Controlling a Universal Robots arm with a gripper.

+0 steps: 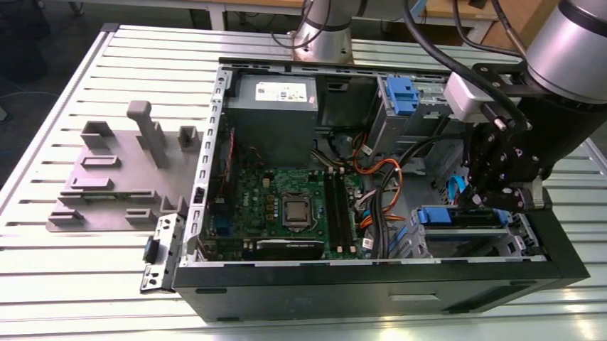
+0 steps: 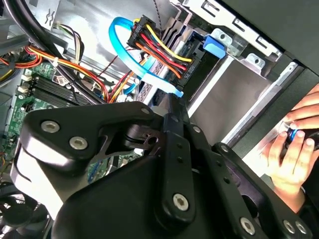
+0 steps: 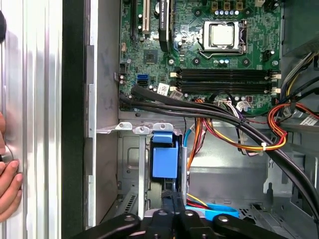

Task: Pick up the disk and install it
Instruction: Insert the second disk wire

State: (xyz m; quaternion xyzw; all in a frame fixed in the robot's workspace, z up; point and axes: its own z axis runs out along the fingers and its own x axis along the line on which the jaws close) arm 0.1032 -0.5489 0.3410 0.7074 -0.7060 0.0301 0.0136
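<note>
Black computer case (image 1: pixel 379 288) open, disk (image 1: pixel 462 218) seated in its drive bay, gripper (image 1: pixel 495 201) above, fingers nearly closed.

The table (image 1: pixel 57 277) is ribbed bare metal with a dull shine. The computer case (image 1: pixel 379 291) has a matt black outside and grey sheet metal inside. The motherboard (image 3: pixel 199 50) is green, with a shiny metal processor (image 3: pixel 222 35). The drive latch (image 3: pixel 165 160) is smooth blue plastic. The gripper (image 2: pixel 164 189) links are matt black with bright screws.
</note>
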